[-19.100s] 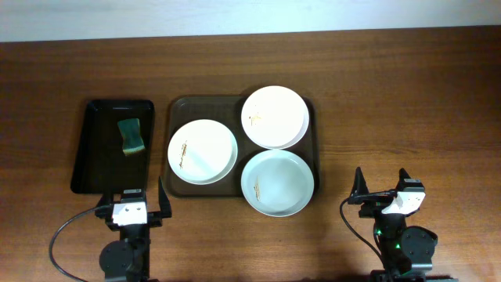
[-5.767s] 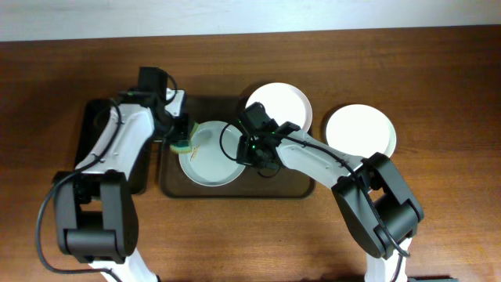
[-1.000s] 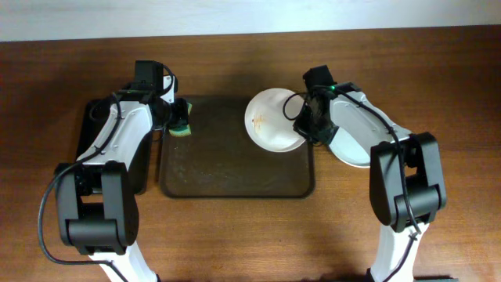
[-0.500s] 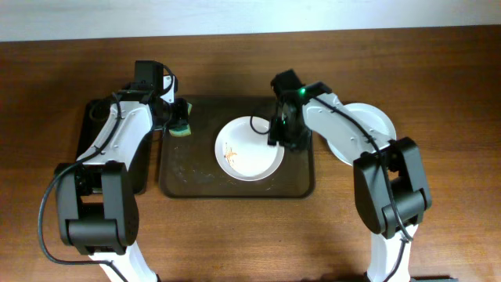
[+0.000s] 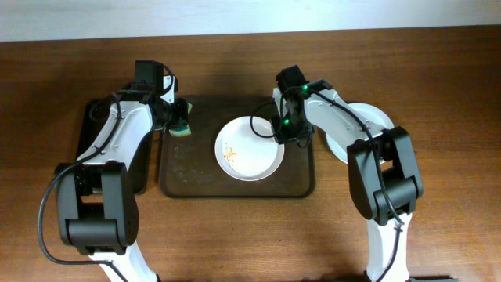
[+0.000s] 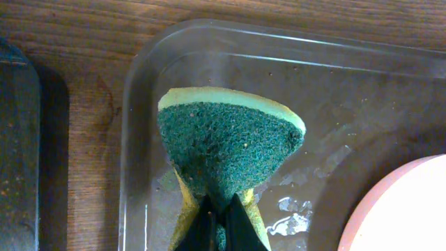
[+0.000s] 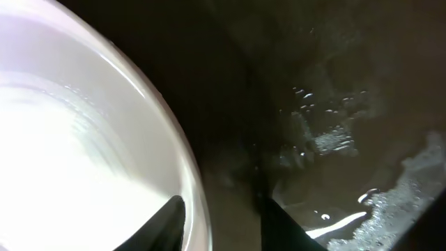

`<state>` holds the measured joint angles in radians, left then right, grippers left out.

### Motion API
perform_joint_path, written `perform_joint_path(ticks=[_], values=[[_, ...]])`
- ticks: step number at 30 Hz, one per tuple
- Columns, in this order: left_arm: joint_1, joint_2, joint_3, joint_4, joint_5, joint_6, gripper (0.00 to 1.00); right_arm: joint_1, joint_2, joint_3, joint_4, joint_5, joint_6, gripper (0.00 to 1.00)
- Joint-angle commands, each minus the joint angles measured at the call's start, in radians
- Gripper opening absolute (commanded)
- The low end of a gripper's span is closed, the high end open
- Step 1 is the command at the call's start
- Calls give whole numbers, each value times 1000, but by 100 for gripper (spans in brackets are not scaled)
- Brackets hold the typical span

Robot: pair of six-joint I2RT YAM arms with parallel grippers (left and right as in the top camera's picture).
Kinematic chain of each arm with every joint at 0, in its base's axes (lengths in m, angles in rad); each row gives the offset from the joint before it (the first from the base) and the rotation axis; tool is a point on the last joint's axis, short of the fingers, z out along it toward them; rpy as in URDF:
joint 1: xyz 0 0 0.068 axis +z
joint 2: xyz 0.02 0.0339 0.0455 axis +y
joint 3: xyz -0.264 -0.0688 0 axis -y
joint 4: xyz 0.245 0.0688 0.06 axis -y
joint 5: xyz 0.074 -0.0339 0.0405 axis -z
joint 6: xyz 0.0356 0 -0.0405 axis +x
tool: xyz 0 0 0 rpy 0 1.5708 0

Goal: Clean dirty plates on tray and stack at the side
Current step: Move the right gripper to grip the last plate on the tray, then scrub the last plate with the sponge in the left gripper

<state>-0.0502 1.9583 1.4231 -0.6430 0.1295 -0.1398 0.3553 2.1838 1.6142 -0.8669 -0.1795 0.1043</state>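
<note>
Overhead, one smeared dirty plate (image 5: 250,149) in the middle of the tray (image 5: 235,188), my left gripper (image 5: 181,125) at its far left corner, my right gripper (image 5: 283,135) at the plate's right rim, left wrist, jaws clamped on a green sponge (image 6: 226,150), right wrist, jaws parted astride the plate's rim.

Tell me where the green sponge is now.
In the overhead view the sponge is held in the left gripper at the tray's upper-left corner, left of the dirty plate.
</note>
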Motion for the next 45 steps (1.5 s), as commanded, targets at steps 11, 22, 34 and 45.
perform_joint_path(ticks=[11,22,34,45], values=[[-61,7,13,32,19,-9,1,29,34,69,-98,-165,356,4],[-61,9,8,-37,84,112,1,116,94,19,20,-132,507,4],[-95,26,-116,-17,139,111,1,116,94,19,27,-131,507,4],[-202,28,-116,-12,-96,20,1,116,94,19,27,-132,506,4]])
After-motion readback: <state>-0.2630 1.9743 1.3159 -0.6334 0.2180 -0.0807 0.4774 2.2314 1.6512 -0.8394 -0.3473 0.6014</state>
